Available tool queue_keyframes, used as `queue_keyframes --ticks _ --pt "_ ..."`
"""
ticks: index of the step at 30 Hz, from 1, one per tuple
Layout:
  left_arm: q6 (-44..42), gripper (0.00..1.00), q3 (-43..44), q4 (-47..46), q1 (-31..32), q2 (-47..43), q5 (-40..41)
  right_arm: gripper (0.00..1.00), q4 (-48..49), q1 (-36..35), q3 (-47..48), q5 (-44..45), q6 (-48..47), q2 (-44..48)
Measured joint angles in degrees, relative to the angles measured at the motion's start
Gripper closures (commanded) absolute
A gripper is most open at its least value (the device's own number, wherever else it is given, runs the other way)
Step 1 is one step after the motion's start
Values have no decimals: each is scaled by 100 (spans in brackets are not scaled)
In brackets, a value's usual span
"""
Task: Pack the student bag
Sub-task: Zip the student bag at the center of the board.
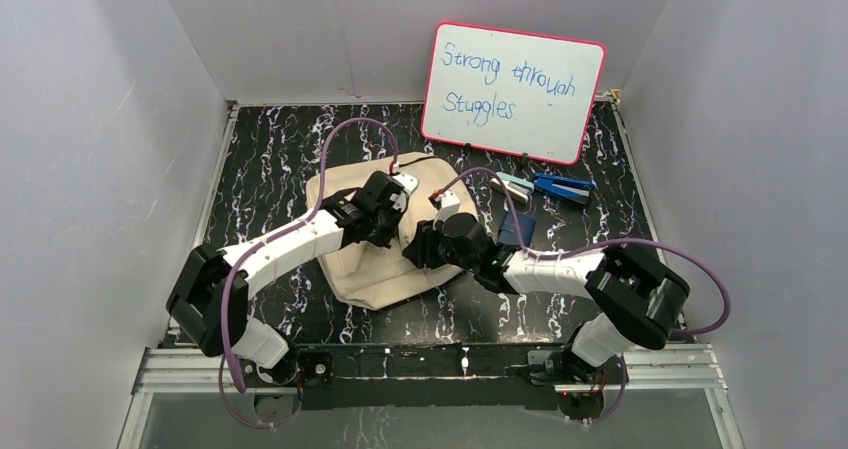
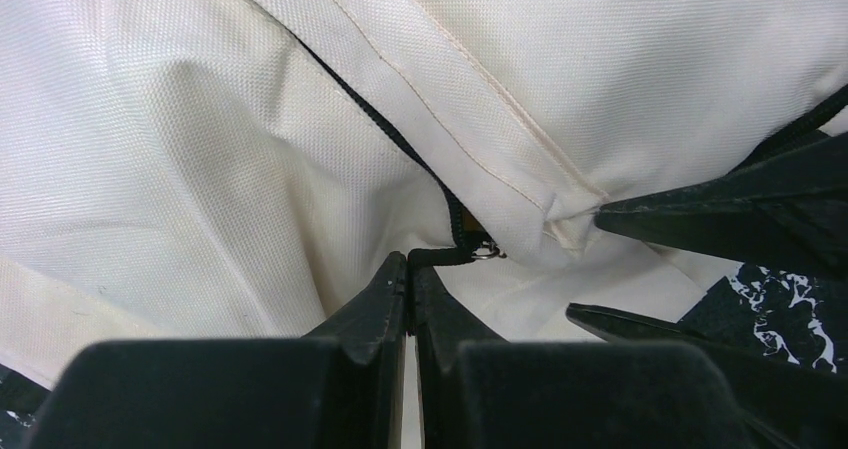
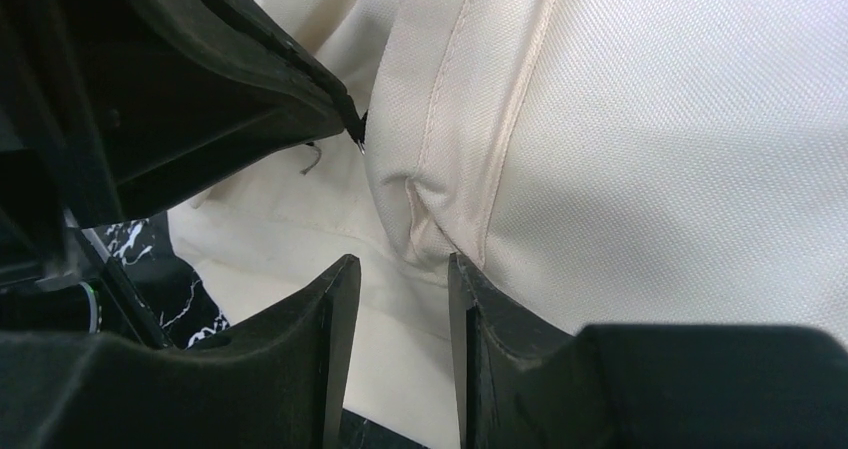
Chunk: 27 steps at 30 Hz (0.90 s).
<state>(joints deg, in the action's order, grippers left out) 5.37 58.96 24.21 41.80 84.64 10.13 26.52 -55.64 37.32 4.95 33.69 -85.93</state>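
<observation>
Whiteboard behind student bag reads "Strong through Stuggles".

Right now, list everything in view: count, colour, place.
backpack: one, beige, middle of the table
zipper tab: one, dark, on the backpack
whiteboard: one, white with a pink frame and blue writing, standing at the back right
blue tool: one, lying right of the backpack
grey tool: one, grey and blue, beside the blue tool
flat thing: one, dark blue, partly behind the right arm
table: one, black, marbled
left arm: one, white and black
right arm: one, white and black
left claw: one, black, shut on the zipper tab
right claw: one, black, open at a backpack seam
</observation>
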Motion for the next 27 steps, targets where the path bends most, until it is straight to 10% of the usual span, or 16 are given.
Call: queue_keyframes --ticks 4,15,27 --pt "48 100 39 24 0 -17 -87 53 0 0 85 39 -4 -245" --pt "59 100 337 79 0 -184 -352 100 -61 -4 256 374 87 -505" --pt "15 100 723 328 -79 -52 4 100 76 -4 221 448 131 -378"
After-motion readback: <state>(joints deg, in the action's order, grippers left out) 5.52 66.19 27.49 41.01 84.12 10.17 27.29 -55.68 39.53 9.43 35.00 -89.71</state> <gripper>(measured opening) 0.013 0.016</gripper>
